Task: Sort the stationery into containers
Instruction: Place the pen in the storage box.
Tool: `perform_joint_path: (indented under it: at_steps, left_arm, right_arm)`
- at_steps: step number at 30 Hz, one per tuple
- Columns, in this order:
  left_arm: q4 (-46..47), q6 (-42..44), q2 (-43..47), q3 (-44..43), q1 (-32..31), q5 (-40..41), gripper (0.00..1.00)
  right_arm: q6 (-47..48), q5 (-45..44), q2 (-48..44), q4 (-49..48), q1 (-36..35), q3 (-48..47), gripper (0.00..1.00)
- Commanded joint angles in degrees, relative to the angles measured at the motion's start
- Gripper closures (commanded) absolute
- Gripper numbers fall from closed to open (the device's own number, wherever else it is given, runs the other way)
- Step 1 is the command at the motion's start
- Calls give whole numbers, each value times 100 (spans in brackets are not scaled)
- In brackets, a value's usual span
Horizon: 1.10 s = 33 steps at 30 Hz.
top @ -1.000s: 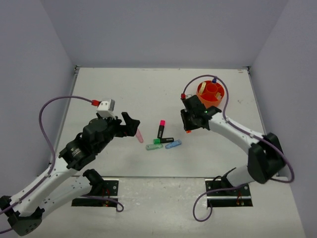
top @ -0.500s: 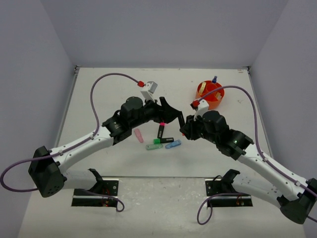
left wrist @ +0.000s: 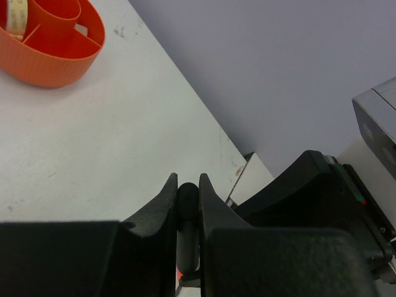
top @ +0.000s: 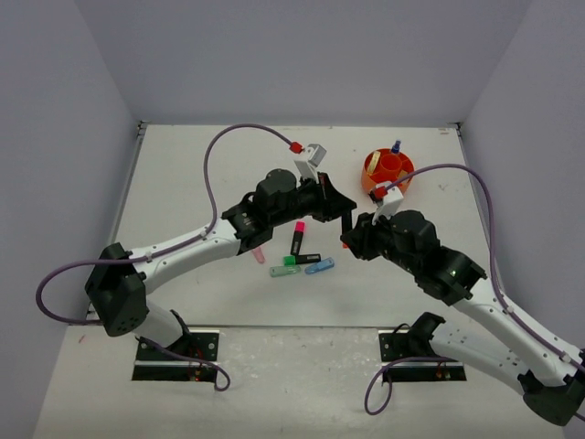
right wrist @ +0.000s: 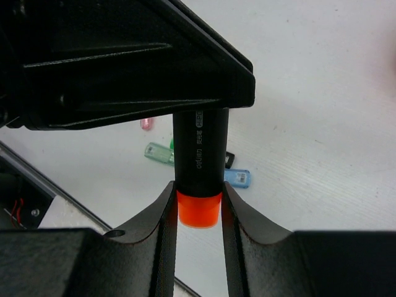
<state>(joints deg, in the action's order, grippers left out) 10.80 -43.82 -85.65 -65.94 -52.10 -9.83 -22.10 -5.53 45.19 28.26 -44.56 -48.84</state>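
Observation:
An orange highlighter [right wrist: 199, 148], black-barrelled with an orange cap, hangs above the table between both arms. My right gripper [right wrist: 198, 189] is shut on its orange cap. My left gripper [left wrist: 187, 184] is shut on the dark far end of the highlighter [left wrist: 187, 204]. In the top view the two grippers meet at the table's middle, the left gripper [top: 342, 212] just behind the right gripper [top: 353, 240]. The round orange tub [top: 388, 174] with dividers stands at the back right, with a beige tape ring [left wrist: 15, 15] inside it.
On the table in front of the grippers lie a pink highlighter [top: 297, 238], a pink eraser [top: 259, 251], a pale green clip [top: 284, 271], a green highlighter [top: 298, 260] and a blue clip [top: 319, 266]. Grey walls enclose the table on three sides.
My left arm swung right, from beside the pink eraser to the right gripper, and its jaws closed on the highlighter's free end. The right arm rose and turned, still holding the highlighter.

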Motion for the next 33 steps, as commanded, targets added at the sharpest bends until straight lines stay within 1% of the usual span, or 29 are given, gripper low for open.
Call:
perform_joint_path:
  at_steps: [1, 2, 3, 4, 5, 6, 8, 10, 11, 13, 15, 16, 18, 20, 21, 23, 27, 29, 33]
  left_arm:
    - [157, 191, -157, -753, -151, -278, 100]
    - [41, 335, -258, -937, -151, -197, 100]
    - [-45, 453, -352, -1087, -151, -93, 100]
    - [-120, 556, -449, -1232, -151, -20, 100]
    - [-236, 775, -624, -1498, -151, 32, 100]
    - [-321, 883, -793, -1623, -151, 84, 100]
    - [-419, 1506, -1230, -2147, -151, 291, 100]
    - [-427, 2186, -1606, -2759, -151, 379, 100]
    - [-273, 2453, -1909, -3052, -151, 322, 100]
    - [91, 3071, -2356, -3362, -118, 60, 100]
    - [739, 3210, -3001, -3870, 1, -180, 100]
    - [979, 3193, -3181, -4016, 148, -559, 100]
    - [1457, 3144, -3684, -4461, 311, -692, 100]
    - [1599, 3151, -4080, -4933, 375, -747, 100]
    - [1592, 3207, -4470, -5459, 408, -716, 100]
    - [1742, 3257, -4947, -6013, 442, -666, 100]
    - [2445, 3508, -5492, -6254, 481, -332, 100]
    - [2563, 3606, -5729, -6407, 507, -85, 100]
    - [2823, 3662, -6116, -6669, 570, 24, 100]
  right_arm:
    - [-123, -282, -162, 24, -44, -100, 86]
    - [-160, -399, -290, 81, -44, -61, 79]
    - [-230, -515, -399, 153, -44, -29, 67]
    - [-321, -666, -493, 235, -44, -9, 52]
    - [-471, -927, -660, 377, -44, -3, 18]
    - [-540, -1169, -739, 442, -44, -24, 1]
    - [-882, -1748, -975, 842, -44, -170, 1]
    - [-1048, -1980, -1172, 1227, -44, -308, 1]
    - [-1128, -2118, -1248, 1469, -44, -429, 1]
    - [-1346, -2538, -1446, 1912, -44, -600, 1]
    - [-1450, -2762, -1759, 2031, -44, -635, 1]
    - [-1484, -2788, -1917, 2080, -44, -637, 1]
    - [-1533, -2804, -2338, 2121, -44, -661, 1]
    - [-1526, -2796, -2605, 2147, -36, -687, 1]
    - [-1478, -2748, -2753, 2172, -35, -744, 1]
    - [-1334, -2510, -2818, 2187, -44, -824, 1]
    - [-1253, -2175, -2684, 2399, -44, -1037, 1]
    - [-1278, -2112, -2715, 2516, -44, -1107, 1]
    - [-1290, -1953, -2966, 2539, -37, -1095, 1]
